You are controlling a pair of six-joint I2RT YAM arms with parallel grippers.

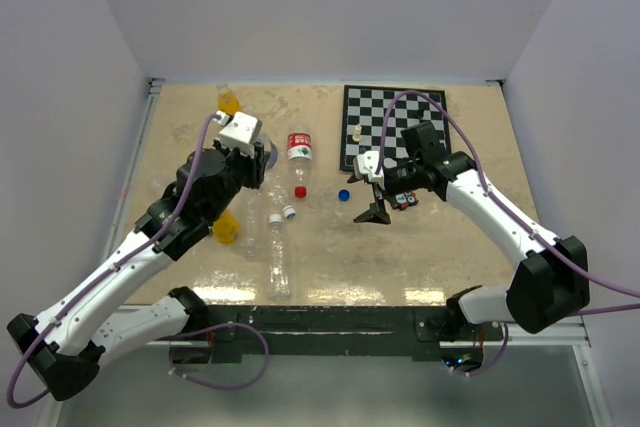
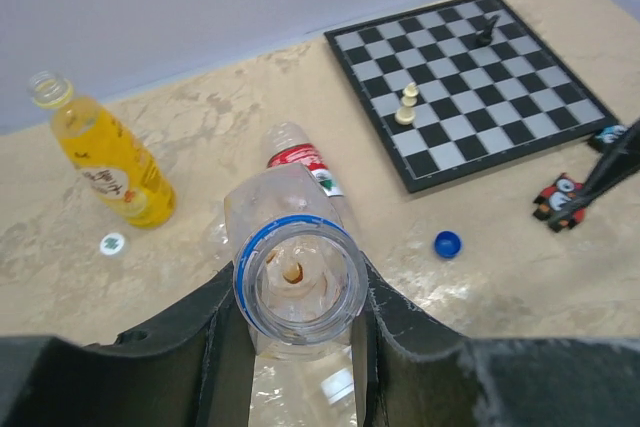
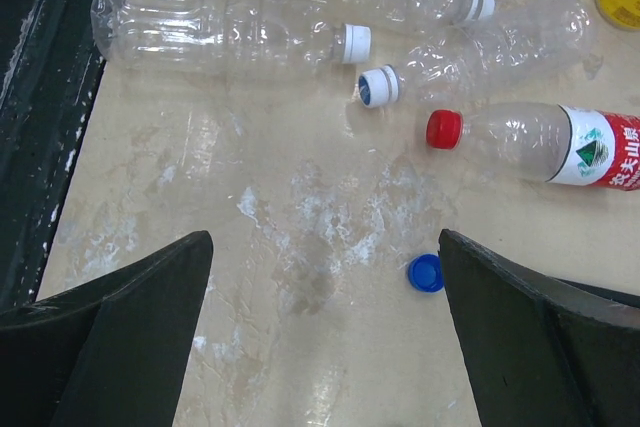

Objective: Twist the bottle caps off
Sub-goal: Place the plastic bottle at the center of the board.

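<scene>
My left gripper (image 2: 298,292) is shut on the neck of a clear bottle (image 2: 296,247) with a blue neck ring and an open, capless mouth; it also shows in the top view (image 1: 262,154). A loose blue cap (image 2: 447,243) lies on the table, close to the right finger of my open, empty right gripper (image 3: 325,247), and also shows in that wrist view (image 3: 426,273). An uncapped orange bottle (image 2: 110,157) stands at the back left with a white cap (image 2: 112,243) beside it. A second orange bottle (image 1: 228,229) stands by my left arm.
A red-capped bottle with a red label (image 3: 530,142) lies mid-table. Three long clear bottles with white caps (image 3: 230,32) lie near the front. A chessboard (image 1: 393,127) with a white piece (image 2: 407,105) sits at the back right, and a small owl figure (image 2: 560,199) lies beside it.
</scene>
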